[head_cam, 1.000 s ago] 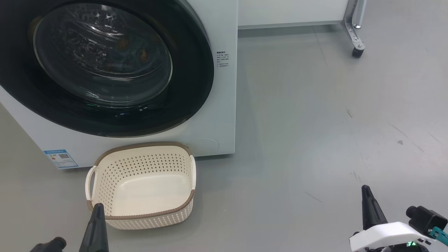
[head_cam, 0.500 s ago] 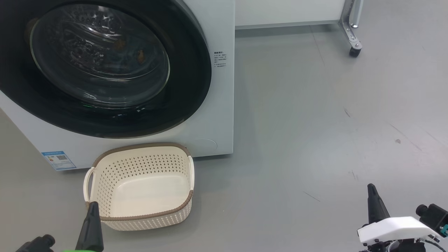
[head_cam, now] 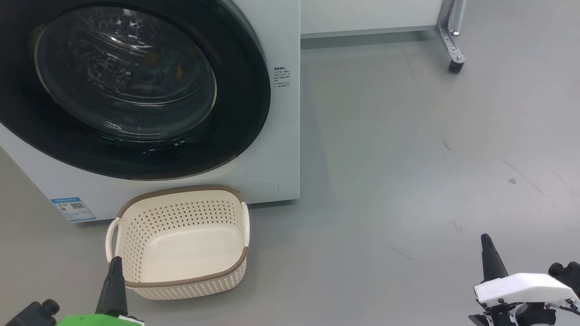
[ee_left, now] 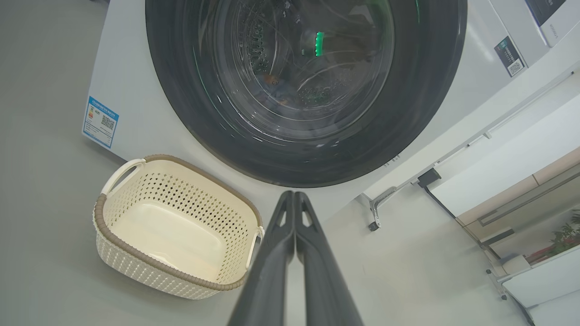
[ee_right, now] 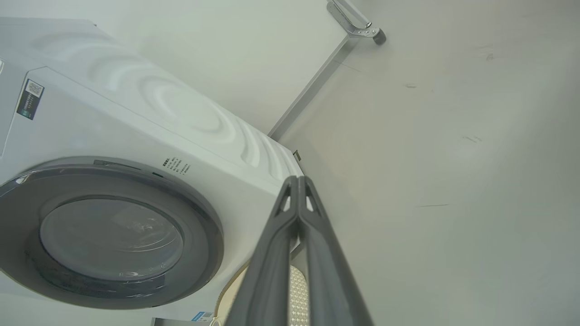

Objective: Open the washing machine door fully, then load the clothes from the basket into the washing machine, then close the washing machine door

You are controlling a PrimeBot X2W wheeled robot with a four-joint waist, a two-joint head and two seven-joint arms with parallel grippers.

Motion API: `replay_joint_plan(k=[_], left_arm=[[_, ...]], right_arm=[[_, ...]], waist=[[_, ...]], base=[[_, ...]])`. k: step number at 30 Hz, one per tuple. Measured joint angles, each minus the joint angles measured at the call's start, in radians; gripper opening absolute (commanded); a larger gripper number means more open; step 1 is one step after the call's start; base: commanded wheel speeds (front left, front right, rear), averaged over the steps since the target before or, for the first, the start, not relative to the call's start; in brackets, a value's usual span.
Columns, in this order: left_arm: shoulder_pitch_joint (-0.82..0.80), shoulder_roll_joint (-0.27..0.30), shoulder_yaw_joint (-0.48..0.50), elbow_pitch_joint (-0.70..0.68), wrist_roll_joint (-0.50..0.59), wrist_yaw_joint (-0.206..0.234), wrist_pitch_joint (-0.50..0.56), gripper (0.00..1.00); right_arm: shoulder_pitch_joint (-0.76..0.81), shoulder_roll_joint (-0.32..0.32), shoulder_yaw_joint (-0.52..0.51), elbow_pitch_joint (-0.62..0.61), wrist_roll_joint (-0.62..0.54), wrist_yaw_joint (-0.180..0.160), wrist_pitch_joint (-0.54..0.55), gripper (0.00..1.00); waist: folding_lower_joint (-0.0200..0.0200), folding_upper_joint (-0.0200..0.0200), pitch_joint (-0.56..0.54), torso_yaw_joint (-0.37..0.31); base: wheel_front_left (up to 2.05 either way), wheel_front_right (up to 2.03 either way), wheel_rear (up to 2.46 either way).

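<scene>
Head view has shifted slightly — left claw [head_cam: 116, 265] and right claw [head_cam: 486, 242] stay closed.

Grey scuffed floor [head_cam: 385, 158]: white washing machine [head_cam: 283, 136] stands on it, cream basket [head_cam: 190, 290] just in front, caster wheel [head_cam: 454, 66] well apart.

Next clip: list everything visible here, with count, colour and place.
washing machine: one, white, left.
washing machine door: one, black rim, clear glass, shut.
clothes: count unclear, orange-brown patches, behind the door glass.
basket: one, cream, brown rim, empty, before the machine.
label sticker: one, blue, machine's lower front.
caster leg: one, silver, far right.
floor: grey.
left gripper: one, dark fingers, shut, near basket.
right gripper: one, dark fingers, shut, over bare floor.
</scene>
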Motion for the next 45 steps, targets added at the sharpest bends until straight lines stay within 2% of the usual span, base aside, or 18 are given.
replay_joint_plan(k=[45], left_arm=[[-0.125, 0.037, 0.003, 0.091, -0.615, 0.0, 0.13, 0.0]], right_arm=[[-0.102, 0.005, -0.117, 0.049, 0.504, 0.022, 0.146, 0.0]], waist=[[0.0, 0.0, -0.003, -0.027]], base=[[0.0, 0.0, 0.0]])
